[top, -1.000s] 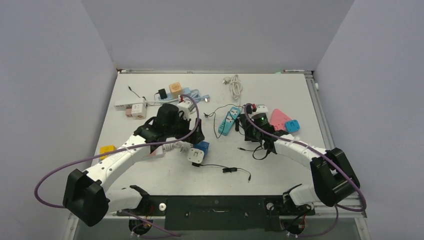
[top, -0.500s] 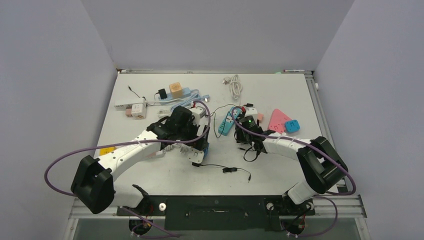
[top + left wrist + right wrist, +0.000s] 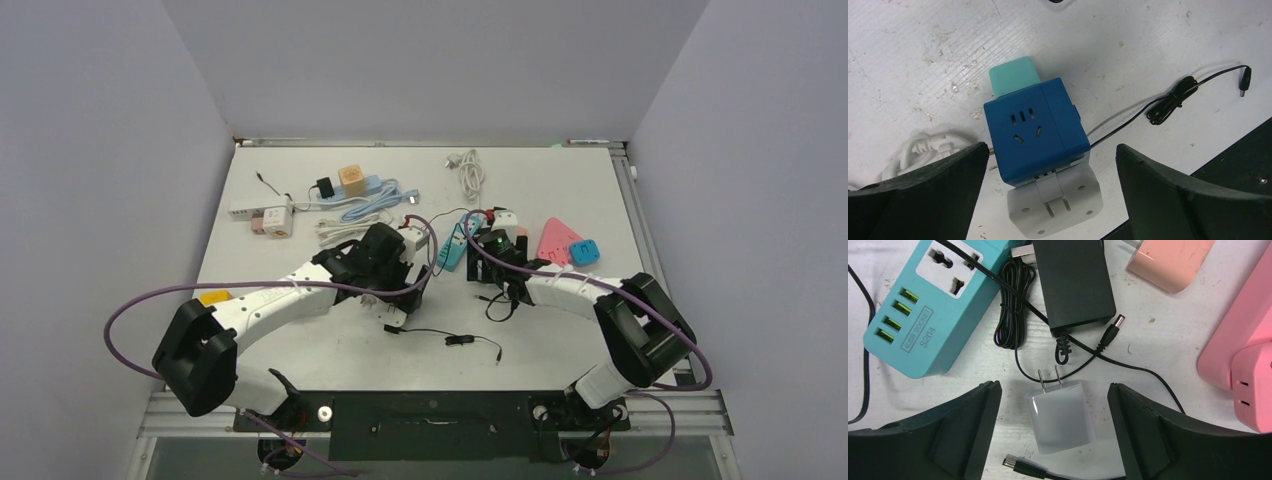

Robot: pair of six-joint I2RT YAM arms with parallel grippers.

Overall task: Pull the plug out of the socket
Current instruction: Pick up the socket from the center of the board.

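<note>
White charger plug (image 3: 1060, 415) is lying flat on the bench (image 3: 1168, 325), bare prongs pointing up at the black power adapter (image 3: 1075, 282), plugged into nothing. The right pincer (image 3: 1053, 390) hangs right over it, fingers spread wide on either side and touching neither flank of the plug. Just to its left sits the teal socket strip (image 3: 928, 315) with its row of green USB ports, and a coiled black cable (image 3: 1010, 305) lies between strip and adapter. Pink socket blocks (image 3: 1243, 340) crowd the right edge. Over to the other arm: the left pincer (image 3: 1050, 150) is fully open too, straddling a blue cube socket (image 3: 1035, 132) without contact. That cube carries a mint-green plug (image 3: 1013, 77) on its far face and a white adapter (image 3: 1055, 197) on its near face (both look seated). A thin black lead (image 3: 1168, 100) trails away beside it.
</note>
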